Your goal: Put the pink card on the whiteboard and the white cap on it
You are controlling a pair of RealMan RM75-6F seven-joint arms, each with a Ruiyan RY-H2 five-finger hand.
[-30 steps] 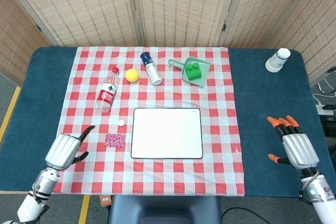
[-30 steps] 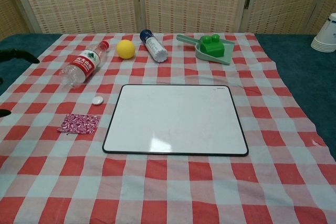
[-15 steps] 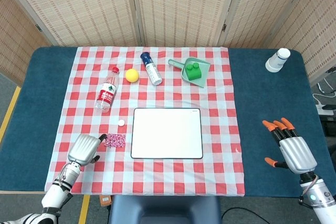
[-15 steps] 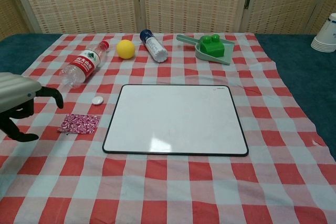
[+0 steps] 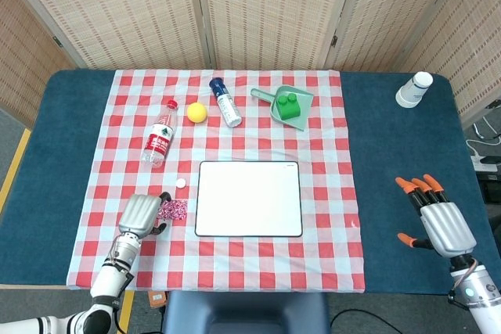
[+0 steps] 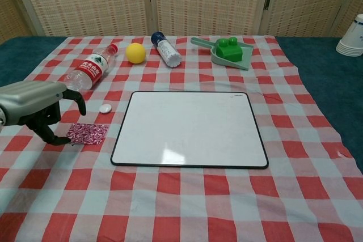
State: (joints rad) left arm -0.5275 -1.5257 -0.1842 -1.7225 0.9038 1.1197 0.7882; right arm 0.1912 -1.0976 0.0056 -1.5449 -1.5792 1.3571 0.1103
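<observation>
Since the whiteboard [image 5: 249,198] sat dead centre on the checked cloth [image 5: 329,224], you had an easy target. Your left hand [image 6: 35,105] was by far the nearer one, parked at the pink card [image 6: 85,133], fingers curled down but not clamped on anything yet; one fingertip looked right at the card's left edge, though I couldn't tell if it touched. The card lay flat just left of the board, long axis running left-right, so it sat to the hand's right. Your right hand [image 5: 440,220] was way off, fingers spread, holding nothing. The white cap [image 6: 105,107] sat just beyond the card.
</observation>
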